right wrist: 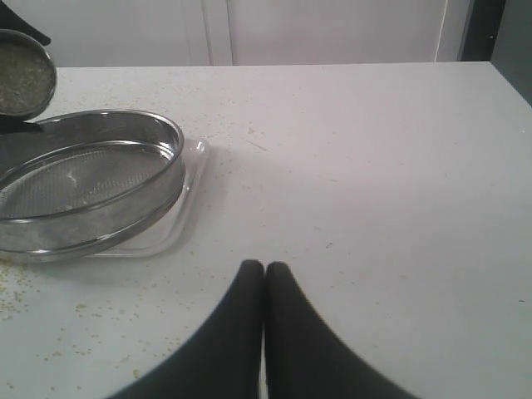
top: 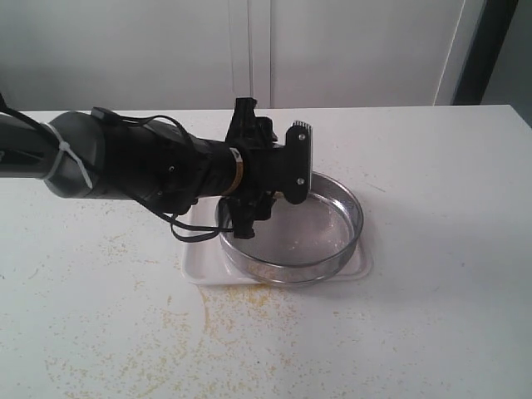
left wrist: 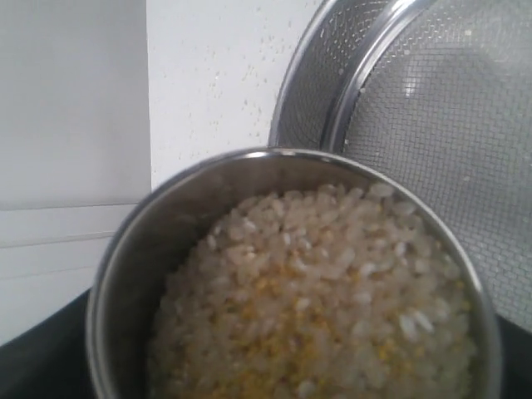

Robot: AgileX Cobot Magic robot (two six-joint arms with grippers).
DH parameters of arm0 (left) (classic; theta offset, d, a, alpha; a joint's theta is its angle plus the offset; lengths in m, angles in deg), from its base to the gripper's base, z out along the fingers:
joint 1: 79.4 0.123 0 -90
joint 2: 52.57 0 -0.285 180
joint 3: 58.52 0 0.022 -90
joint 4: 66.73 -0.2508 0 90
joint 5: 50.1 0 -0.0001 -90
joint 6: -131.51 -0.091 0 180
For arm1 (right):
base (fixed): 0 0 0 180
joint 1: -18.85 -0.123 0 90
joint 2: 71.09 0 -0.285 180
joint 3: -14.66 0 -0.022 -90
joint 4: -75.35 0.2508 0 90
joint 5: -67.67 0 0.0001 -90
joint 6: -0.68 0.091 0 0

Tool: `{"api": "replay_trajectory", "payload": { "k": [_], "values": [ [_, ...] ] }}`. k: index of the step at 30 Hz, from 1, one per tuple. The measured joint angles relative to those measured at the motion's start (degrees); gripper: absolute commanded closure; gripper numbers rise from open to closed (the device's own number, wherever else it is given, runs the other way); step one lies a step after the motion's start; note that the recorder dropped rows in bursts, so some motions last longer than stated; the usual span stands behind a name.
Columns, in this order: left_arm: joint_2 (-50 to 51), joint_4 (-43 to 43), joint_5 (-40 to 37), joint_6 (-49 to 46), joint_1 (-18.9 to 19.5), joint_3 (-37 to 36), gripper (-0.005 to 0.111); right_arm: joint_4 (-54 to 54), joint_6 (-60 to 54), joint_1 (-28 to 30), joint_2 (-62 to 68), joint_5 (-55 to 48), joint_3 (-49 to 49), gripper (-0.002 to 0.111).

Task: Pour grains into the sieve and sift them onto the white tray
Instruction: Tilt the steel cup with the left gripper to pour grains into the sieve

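Observation:
My left gripper (top: pixel 287 170) reaches in from the left and hangs over the left side of the sieve (top: pixel 291 229). It is shut on a small steel cup (left wrist: pixel 125 274) filled with pale rice-like and yellow grains (left wrist: pixel 324 291). The cup (right wrist: pixel 23 79) is tipped, its mouth turned toward the sieve's grey mesh (left wrist: pixel 432 125). The fingers themselves show on both sides of the cup. The sieve (right wrist: pixel 83 191) stands on the white tray (top: pixel 195 270). My right gripper (right wrist: pixel 264 268) is shut and empty, low over bare table to the right of the tray (right wrist: pixel 187 208); the exterior view does not show it.
Loose yellow grains (top: pixel 233 316) lie scattered over the white table in front of and to the left of the tray. A white wall (top: pixel 349 50) runs behind the table's far edge.

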Motion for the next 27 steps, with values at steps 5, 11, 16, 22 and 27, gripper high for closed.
{"api": "replay_trajectory", "payload": {
  "k": [5, 11, 16, 22, 27],
  "values": [
    [0.3, 0.0, -0.1, -2.1, 0.0, 0.0, 0.107, 0.0, 0.0, 0.0, 0.0, 0.0, 0.0, 0.108],
    [0.3, -0.1, -0.4, -6.1, 0.0, 0.0, 0.107, 0.0, 0.0, 0.0, 0.0, 0.0, 0.0, 0.108],
    [0.3, -0.1, -0.8, -7.2, 0.0, 0.0, 0.107, 0.0, 0.0, 0.0, 0.0, 0.0, 0.0, 0.108],
    [0.3, -0.2, -0.8, -8.2, 0.0, 0.0, 0.107, 0.0, 0.1, 0.0, 0.0, 0.0, 0.0, 0.108],
    [0.3, -0.2, -0.8, -8.4, 0.0, 0.0, 0.107, 0.0, 0.1, 0.0, 0.0, 0.0, 0.0, 0.108]
  ]
}}
